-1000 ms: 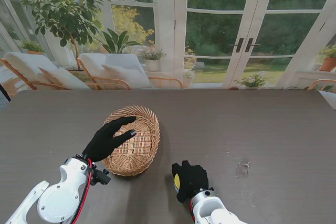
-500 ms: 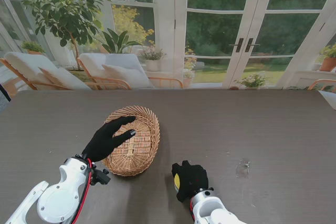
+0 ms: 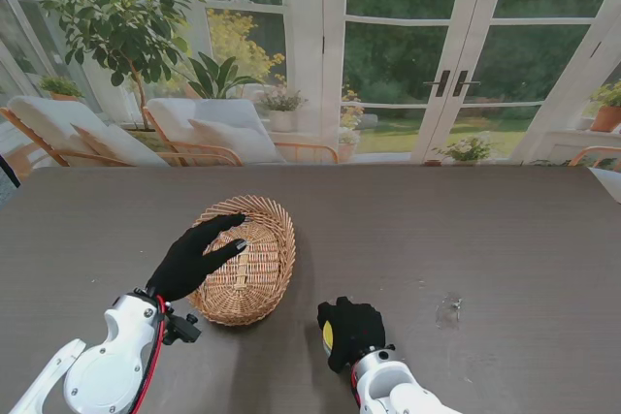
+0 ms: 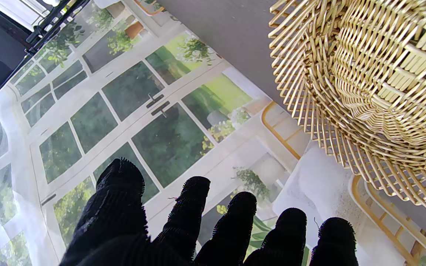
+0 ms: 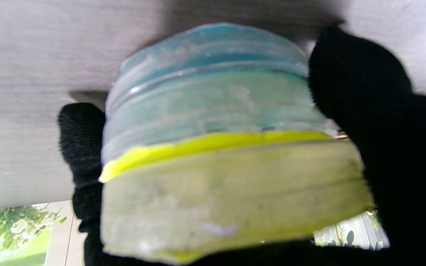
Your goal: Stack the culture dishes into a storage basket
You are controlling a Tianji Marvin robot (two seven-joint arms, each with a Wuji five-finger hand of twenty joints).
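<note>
Gripping the stacked culture dishes (image 5: 220,147) in our right hand (image 3: 351,333), we saw the basket (image 3: 254,269) at ten o'clock, long axis toward one o'clock, our open left hand (image 3: 199,255) over its near-left rim.

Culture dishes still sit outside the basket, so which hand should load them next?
The right hand: it already grips the dishes. The left hand is open over the basket.
</note>
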